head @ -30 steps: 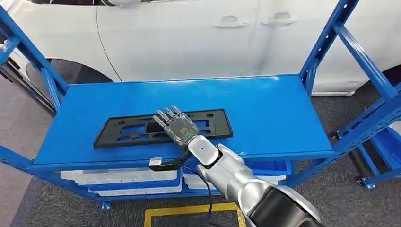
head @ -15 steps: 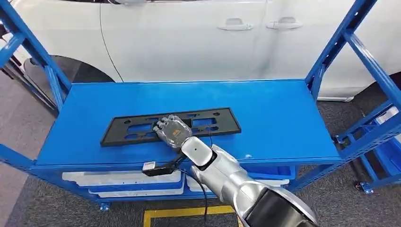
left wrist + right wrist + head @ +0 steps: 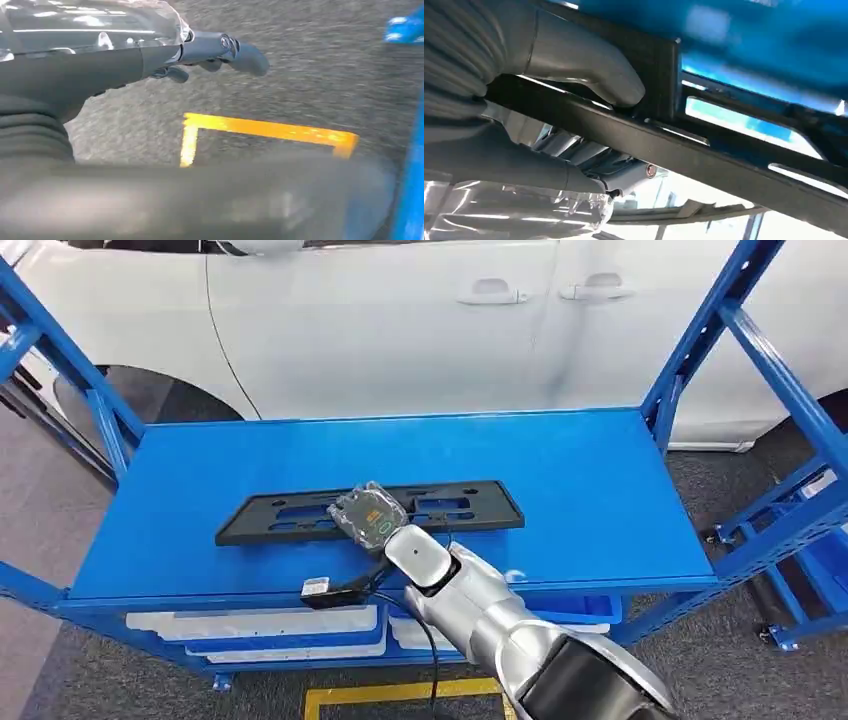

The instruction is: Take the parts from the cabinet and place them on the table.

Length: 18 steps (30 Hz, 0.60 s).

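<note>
A long black slotted frame (image 3: 270,516) lies across the middle of the blue shelf top (image 3: 580,470) in the head view. My right hand (image 3: 368,514) grips the frame's far edge at mid-length, fingers curled in. The right wrist view shows the grey thumb (image 3: 589,65) pressed on one face of the black frame (image 3: 704,155), with the darker fingers wrapped under the other side. My left hand (image 3: 100,55) hangs over the grey floor, fingers loosely extended and holding nothing.
Blue rack uprights (image 3: 700,340) rise at both ends of the shelf. A white car (image 3: 400,320) stands right behind it. White and blue bins (image 3: 260,630) sit on the lower shelf. Yellow tape (image 3: 400,692) marks the floor in front.
My right hand's fingers, spread flat over the frame a second ago, have curled in and closed around its far edge. The camera has shifted slightly.
</note>
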Motion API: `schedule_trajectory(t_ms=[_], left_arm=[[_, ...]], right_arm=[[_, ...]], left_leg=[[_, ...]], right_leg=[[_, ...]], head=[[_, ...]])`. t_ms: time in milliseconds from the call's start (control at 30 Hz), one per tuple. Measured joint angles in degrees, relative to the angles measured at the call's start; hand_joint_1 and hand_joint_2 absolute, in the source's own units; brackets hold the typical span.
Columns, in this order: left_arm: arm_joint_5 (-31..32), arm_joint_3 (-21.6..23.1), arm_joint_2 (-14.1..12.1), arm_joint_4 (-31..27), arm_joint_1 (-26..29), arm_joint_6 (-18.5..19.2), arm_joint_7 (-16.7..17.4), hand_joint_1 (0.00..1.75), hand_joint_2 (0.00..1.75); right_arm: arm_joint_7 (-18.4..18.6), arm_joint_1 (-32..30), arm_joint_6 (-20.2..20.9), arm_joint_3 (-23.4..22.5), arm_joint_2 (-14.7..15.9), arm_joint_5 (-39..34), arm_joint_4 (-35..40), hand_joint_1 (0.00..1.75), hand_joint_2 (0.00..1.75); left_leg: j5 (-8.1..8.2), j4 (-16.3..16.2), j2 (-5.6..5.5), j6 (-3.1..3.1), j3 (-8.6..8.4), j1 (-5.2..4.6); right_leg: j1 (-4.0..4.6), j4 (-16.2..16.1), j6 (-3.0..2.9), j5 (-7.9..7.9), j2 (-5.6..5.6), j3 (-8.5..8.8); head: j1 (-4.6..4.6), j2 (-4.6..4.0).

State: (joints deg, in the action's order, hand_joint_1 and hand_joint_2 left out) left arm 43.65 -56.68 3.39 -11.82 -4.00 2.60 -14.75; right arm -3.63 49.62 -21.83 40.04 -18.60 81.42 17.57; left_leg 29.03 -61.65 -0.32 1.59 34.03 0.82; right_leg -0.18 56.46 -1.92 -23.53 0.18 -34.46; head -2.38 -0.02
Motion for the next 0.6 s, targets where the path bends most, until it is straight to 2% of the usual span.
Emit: schedule_trajectory(t_ms=[67,100,133,167,233,267,300,333,367,400,433,467,500,567,600], left_arm=[[0.4,0.0,-0.2,0.0,0.1,0.5,-0.7,0.00,1.75],[0.6,0.0,-0.2,0.0,0.2,0.7,-1.0,0.00,1.75],[0.7,0.0,-0.2,0.0,0.3,0.8,-1.2,0.00,1.75],[0.8,0.0,-0.2,0.0,0.3,0.9,-1.2,0.00,1.75],[0.8,0.0,-0.2,0.0,0.2,1.1,-1.3,0.00,1.75],[0.7,0.0,-0.3,0.0,0.1,1.3,-1.4,0.00,1.75],[0.5,0.0,-0.3,0.0,0.0,1.7,-1.6,0.00,1.75],[0.4,0.0,-0.3,0.0,0.0,2.1,-1.8,0.00,1.75],[-0.1,-0.2,-0.3,0.0,0.0,2.3,-2.4,0.00,1.75],[-0.5,-0.4,-0.3,0.0,0.0,2.4,-2.7,0.00,1.75],[-0.5,-0.7,-0.3,0.0,0.0,2.6,-2.6,0.00,1.75],[-0.5,-0.9,-0.3,0.0,-0.1,2.9,-2.1,0.00,1.75],[-0.5,-1.1,-0.3,0.0,-0.1,3.0,-1.6,0.00,1.75],[-0.9,-1.6,-0.3,0.0,0.0,3.3,-0.8,0.00,1.75],[-1.1,-1.9,-0.4,0.0,0.1,3.5,-0.4,0.00,1.75]], right_arm=[[-0.6,0.0,-0.6,0.0,0.1,-0.9,0.1,1.75,1.75],[-0.9,-0.1,-1.1,-0.1,0.2,-1.4,0.1,1.75,1.75],[-1.4,-0.1,-1.7,-0.2,0.2,-2.1,0.1,1.75,1.75],[-2.0,0.0,-2.4,-0.4,0.2,-2.9,0.2,1.75,1.75],[-3.9,0.1,-4.2,-1.4,0.1,-5.3,1.0,1.75,1.75],[-5.6,0.2,-5.3,-2.0,0.1,-7.3,1.6,1.75,1.75],[-7.4,0.3,-6.4,-2.8,0.1,-9.7,2.2,1.75,1.75],[-10.4,0.4,-7.8,-4.1,0.1,-13.2,3.2,1.75,1.75],[-14.1,0.2,-8.8,-5.4,0.1,-17.6,4.5,1.75,1.75],[-18.6,-0.3,-9.3,-6.8,0.2,-23.4,6.2,1.75,1.75],[-23.0,-1.3,-9.3,-8.4,0.5,-30.0,10.3,1.75,1.75],[-27.7,-2.6,-9.2,-10.2,1.0,-38.2,15.4,1.75,1.75],[-30.5,-3.8,-8.7,-11.7,1.5,-45.4,20.6,1.75,1.75],[-32.4,-6.7,-6.9,-14.1,3.1,-57.4,32.4,1.75,1.75],[-33.5,-8.9,-6.0,-15.1,4.0,-62.6,38.3,1.75,1.75]], left_leg=[[4.21,-9.7,0.01,0.65,4.80,0.20],[5.01,-13.4,0.01,0.89,6.77,0.28],[4.29,-13.8,0.02,1.00,7.21,0.39],[2.33,-11.5,0.03,1.07,6.41,0.52],[-3.37,-1.3,0.14,1.10,1.76,0.78],[-4.51,3.1,0.27,1.04,-0.09,0.87],[-3.94,4.0,0.08,0.54,-0.69,0.41],[-4.03,3.6,-0.01,-0.06,-0.34,0.44],[-4.02,3.5,-0.04,-0.31,-0.16,0.35],[-4.07,3.4,-0.05,-0.62,-0.06,0.27],[-4.36,3.8,-0.02,-1.18,-0.12,0.73],[-4.46,3.9,-0.02,-1.60,-0.15,0.72],[-4.46,3.9,-0.03,-2.04,-0.03,0.69],[-4.43,3.8,-0.09,-2.33,-0.02,0.46],[-4.39,3.8,-0.25,-2.41,-0.04,0.38]], right_leg=[[0.02,0.0,-0.14,-0.10,0.00,0.01],[0.02,0.1,-0.15,-0.14,0.02,-0.01],[0.00,0.2,-0.10,-0.23,0.06,0.02],[-0.02,0.3,-0.05,-0.35,0.14,0.06],[-0.11,0.9,0.35,-0.81,0.24,0.22],[0.01,1.2,0.68,-1.09,0.25,0.18],[0.41,1.6,1.00,-1.24,0.37,-0.17],[0.46,1.6,1.26,-1.06,0.41,-0.34],[0.39,1.5,1.42,-0.98,0.39,-0.40],[0.37,1.4,1.72,-0.90,0.38,-0.39],[0.46,1.6,2.18,-1.20,0.32,-0.48],[0.24,2.6,2.48,-2.21,0.24,-0.79],[0.23,5.7,2.59,-4.38,0.14,-2.14],[0.12,15.2,2.80,-9.02,0.14,-6.39],[0.11,19.6,2.85,-10.35,0.15,-8.40]], head=[[0.00,0.02],[0.00,0.02],[0.00,0.02],[0.00,0.02],[0.00,0.02],[0.00,0.00],[0.00,0.02],[0.00,0.02],[0.00,0.02],[0.02,0.02],[0.00,0.02],[0.02,0.02],[0.00,0.02],[0.02,0.02],[0.02,0.02]])
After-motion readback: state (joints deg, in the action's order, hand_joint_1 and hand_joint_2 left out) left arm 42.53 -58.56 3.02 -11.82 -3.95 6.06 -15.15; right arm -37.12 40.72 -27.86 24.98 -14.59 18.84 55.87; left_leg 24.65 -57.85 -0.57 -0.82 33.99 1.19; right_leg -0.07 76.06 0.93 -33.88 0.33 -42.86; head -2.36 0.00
